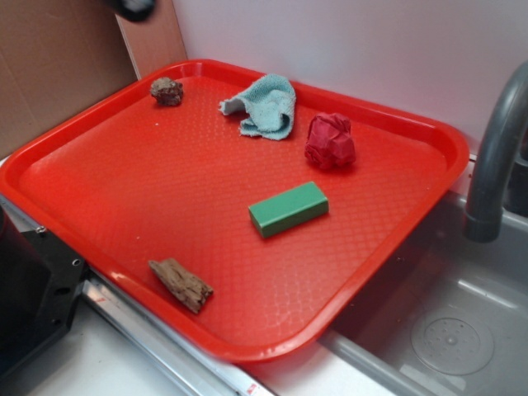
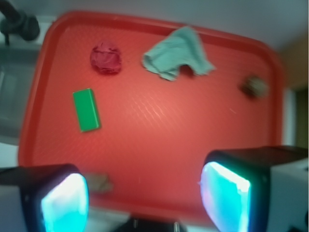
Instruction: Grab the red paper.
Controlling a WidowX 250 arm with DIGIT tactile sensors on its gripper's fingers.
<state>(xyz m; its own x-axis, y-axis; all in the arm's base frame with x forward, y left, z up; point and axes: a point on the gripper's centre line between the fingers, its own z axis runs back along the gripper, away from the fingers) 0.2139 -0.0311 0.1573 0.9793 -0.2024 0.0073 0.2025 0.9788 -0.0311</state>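
Observation:
The red paper [image 1: 330, 141], a creased dark crimson wad, lies on the red tray [image 1: 99, 124] toward its back right; in the wrist view the paper [image 2: 105, 58] shows at upper left. My gripper [image 2: 145, 193] is open and empty, its two pads wide apart, high above the tray's left part and far from the paper. In the exterior view only a dark blurred bit of the arm [image 1: 136, 8] shows at the top edge.
A green block [image 1: 289, 208] lies mid-tray. A light blue-green cloth [image 1: 264, 106] lies at the back. A brown rock [image 1: 167, 91] sits at the back left, a wood piece [image 1: 181, 285] at the front. A grey faucet [image 1: 495, 148] and sink [image 1: 454, 330] stand at the right.

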